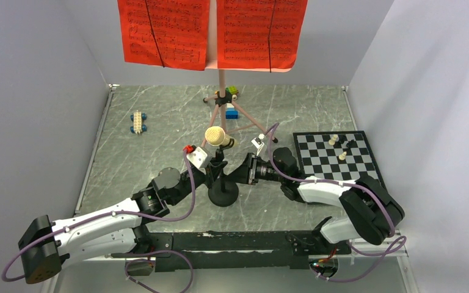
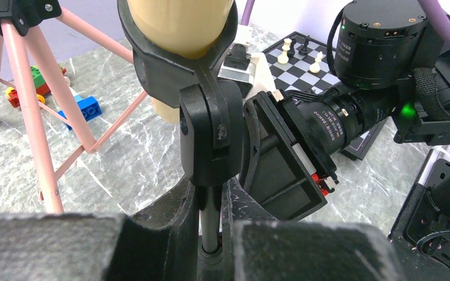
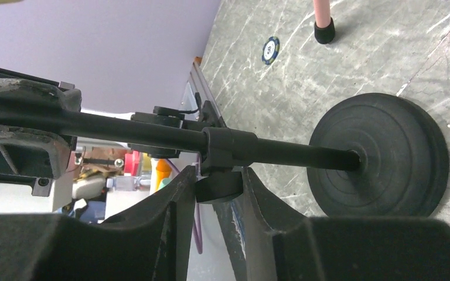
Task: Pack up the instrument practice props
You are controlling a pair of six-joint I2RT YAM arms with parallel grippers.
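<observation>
The beige foam-headed microphone (image 1: 217, 136) sits in the clip of the small black mic stand (image 1: 223, 194) at the table's middle. My left gripper (image 1: 214, 172) comes from the left and is shut on the stand's thin pole (image 2: 211, 219), just under the clip holding the microphone (image 2: 179, 23). My right gripper (image 3: 220, 186) comes from the right, its fingers pressed on both sides of the black knob on the pole's collar; the round base (image 3: 387, 158) lies beyond. Behind stands the pink music stand (image 1: 222, 91) with the red sheet-music pages (image 1: 165, 30) on its desk.
A chessboard (image 1: 336, 162) with a few pieces lies at the right, close to my right arm. A small block car (image 1: 137, 121) is at the back left, and coloured blocks (image 1: 231, 110) sit under the pink tripod. A poker chip (image 3: 270, 50) lies on the table.
</observation>
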